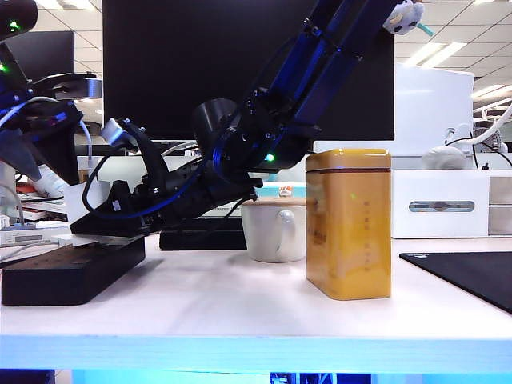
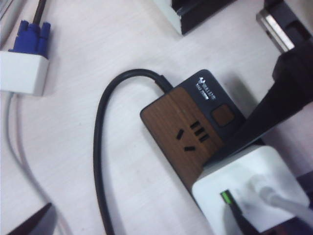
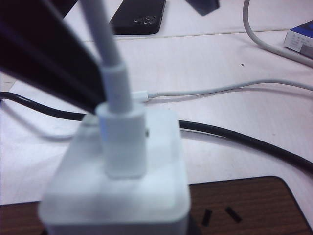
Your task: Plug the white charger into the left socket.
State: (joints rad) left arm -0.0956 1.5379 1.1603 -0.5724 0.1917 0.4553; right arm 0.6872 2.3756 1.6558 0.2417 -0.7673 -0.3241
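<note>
White charger [image 3: 117, 186] in right pincer [image 1: 96, 228] on power strip [image 2: 181, 132]; left pincer [image 1: 36, 152] above, agape.

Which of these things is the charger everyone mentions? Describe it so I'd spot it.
Find the long black power strip at the table's left end. The right gripper holds the white charger on top of it: a small white block with a thin white cable, far smaller than the white mug or yellow tin.

Bright ceiling lights; right wrist view's near foreground blurred, perhaps too close.
</note>
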